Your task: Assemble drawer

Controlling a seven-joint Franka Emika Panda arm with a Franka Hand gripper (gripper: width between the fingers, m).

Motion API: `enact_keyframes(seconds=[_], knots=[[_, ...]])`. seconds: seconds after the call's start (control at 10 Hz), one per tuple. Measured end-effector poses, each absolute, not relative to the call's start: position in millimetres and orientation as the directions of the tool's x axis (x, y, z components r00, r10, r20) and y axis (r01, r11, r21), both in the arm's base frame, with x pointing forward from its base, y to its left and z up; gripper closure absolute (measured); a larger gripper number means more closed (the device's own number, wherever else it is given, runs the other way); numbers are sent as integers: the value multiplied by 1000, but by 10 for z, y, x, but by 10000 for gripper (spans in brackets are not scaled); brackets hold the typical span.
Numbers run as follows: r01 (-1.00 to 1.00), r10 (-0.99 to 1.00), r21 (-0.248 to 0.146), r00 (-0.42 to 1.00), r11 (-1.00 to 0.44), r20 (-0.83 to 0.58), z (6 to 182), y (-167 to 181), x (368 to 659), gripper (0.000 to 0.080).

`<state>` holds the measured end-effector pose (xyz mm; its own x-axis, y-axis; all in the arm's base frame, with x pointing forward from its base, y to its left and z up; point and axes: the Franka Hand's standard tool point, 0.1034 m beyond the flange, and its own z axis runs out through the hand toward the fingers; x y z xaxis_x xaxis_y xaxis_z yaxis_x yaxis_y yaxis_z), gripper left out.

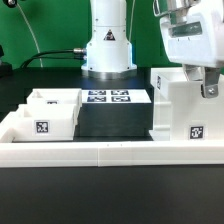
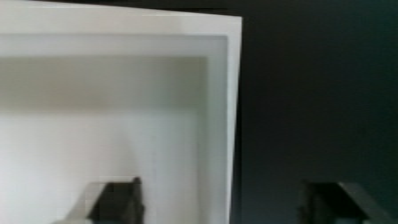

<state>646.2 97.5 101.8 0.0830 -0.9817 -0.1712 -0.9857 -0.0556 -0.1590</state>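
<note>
The tall white hollow box point(image 1: 180, 112) stands at the exterior view's right, with a square tag point(image 1: 195, 131) on its front. My gripper point(image 1: 206, 92) straddles the box's front wall. In the wrist view the gripper point(image 2: 228, 206) is open and empty. One dark finger point(image 2: 116, 202) is over the white box, the other point(image 2: 338, 202) is over the black table, and the box's wall edge point(image 2: 230, 120) lies between them. Two small white trays point(image 1: 45, 112) sit at the left, the front one with a tag point(image 1: 42, 127). Their knobs do not show.
The marker board point(image 1: 107, 97) lies flat in front of the robot's white base point(image 1: 108, 50). A low white wall point(image 1: 110, 152) borders the black table point(image 1: 112, 122) along the front. A green backdrop stands behind.
</note>
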Motion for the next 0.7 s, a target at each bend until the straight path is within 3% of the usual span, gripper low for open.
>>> enact_keyframes(seconds=[0.1, 0.2, 0.3, 0.5, 0.7], knots=[[-985, -982, -161, 84, -56, -171, 1025, 976, 6466, 246], [-985, -982, -162, 84, -57, -171, 1028, 977, 6469, 246], [-985, -982, -162, 85, -58, -171, 1030, 978, 6470, 168], [-972, -970, -179, 182, -153, -159, 1111, 993, 6414, 155], [-924, -927, -218, 348, -315, -137, 1373, 911, 6201, 150]])
